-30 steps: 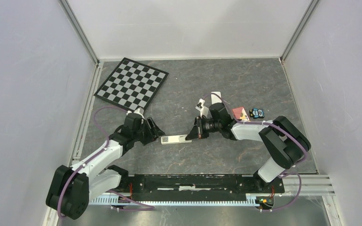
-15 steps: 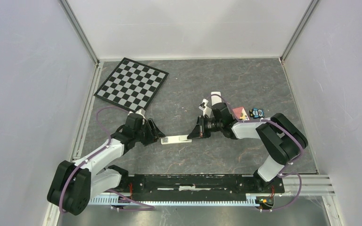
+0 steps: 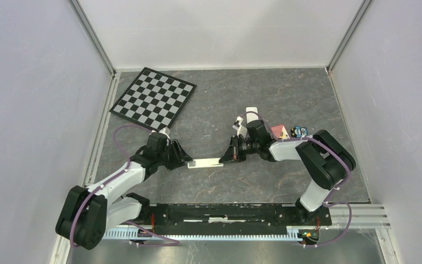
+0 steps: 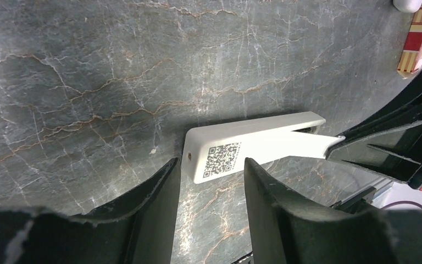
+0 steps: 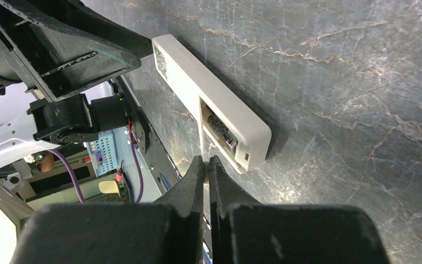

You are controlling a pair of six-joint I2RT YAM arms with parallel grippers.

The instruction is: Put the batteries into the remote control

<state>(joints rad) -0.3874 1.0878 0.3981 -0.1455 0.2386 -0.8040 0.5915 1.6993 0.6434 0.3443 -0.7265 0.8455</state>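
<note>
One slim white plastic remote control [image 3: 204, 163] lies flat on the dark, veined stone-look desk [image 3: 286, 99], its rectangular compartment open with one dark cylindrical battery [image 5: 221, 128] inside. The left gripper [image 3: 185, 159] holds its black fingers apart, flanking the QR-sticker end. The right gripper [image 3: 224, 157] has its fingers pressed together at the compartment end.

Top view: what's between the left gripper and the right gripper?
Only the remote, white back up: one end at the left gripper, the other at the right gripper. The top view shows it.
</note>
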